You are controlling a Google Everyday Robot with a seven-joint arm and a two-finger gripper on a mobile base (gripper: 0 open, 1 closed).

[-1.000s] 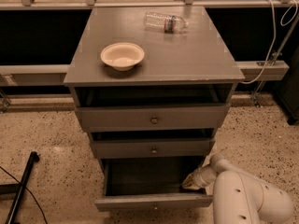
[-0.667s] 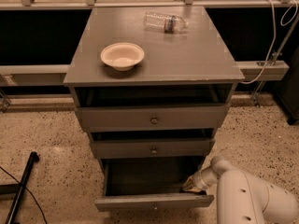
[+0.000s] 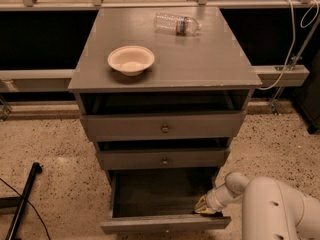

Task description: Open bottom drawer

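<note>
The grey cabinet has three drawers. The bottom drawer [image 3: 165,223] is pulled well out, and its plain grey interior [image 3: 155,194] shows; its knob can just be made out. My gripper [image 3: 204,205] is at the drawer's right front corner, just inside, behind the front panel. My white arm [image 3: 272,209] comes in from the lower right. The mid drawer [image 3: 164,160] and the top drawer [image 3: 164,127] each show a small round knob and stand slightly out.
A cream bowl [image 3: 131,59] and a lying plastic bottle [image 3: 176,24] are on the cabinet top [image 3: 200,64]. A black pole [image 3: 22,204] lies on the speckled floor at left. A white cable [image 3: 292,44] hangs at right by a rail.
The gripper and arm have shifted slightly; the bottom drawer is pulled out a little further.
</note>
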